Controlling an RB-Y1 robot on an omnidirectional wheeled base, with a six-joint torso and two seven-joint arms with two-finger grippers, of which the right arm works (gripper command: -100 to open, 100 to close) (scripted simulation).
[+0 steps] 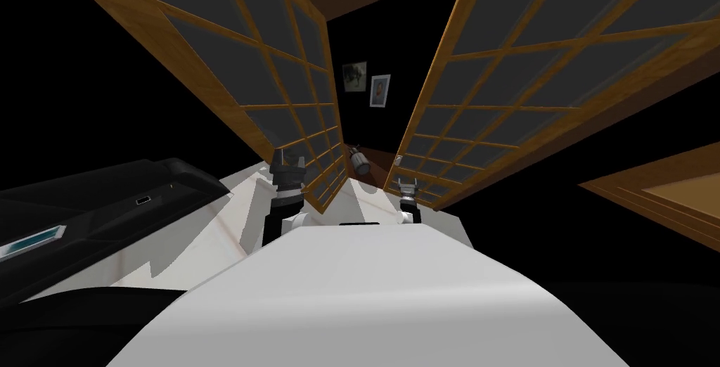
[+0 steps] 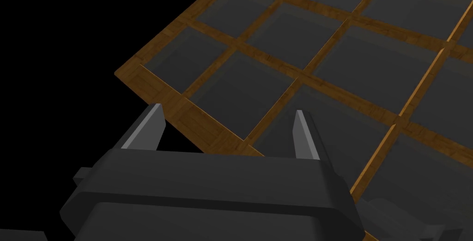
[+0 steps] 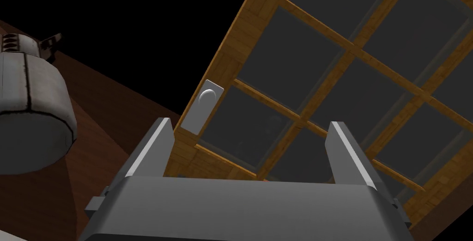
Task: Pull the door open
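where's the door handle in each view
Head view: handle on the right door's inner edge, just above the right end effector.
Right wrist view: handle on the door's frame, just past the end effector.
Left wrist view: faces the other door's panes.
Shared landmark: grey cylinder near the handle.

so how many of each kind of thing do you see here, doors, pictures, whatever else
glazed wooden doors: 2
door handle plate: 1
wall pictures: 2
grey canister: 1
end effectors: 2
total: 8
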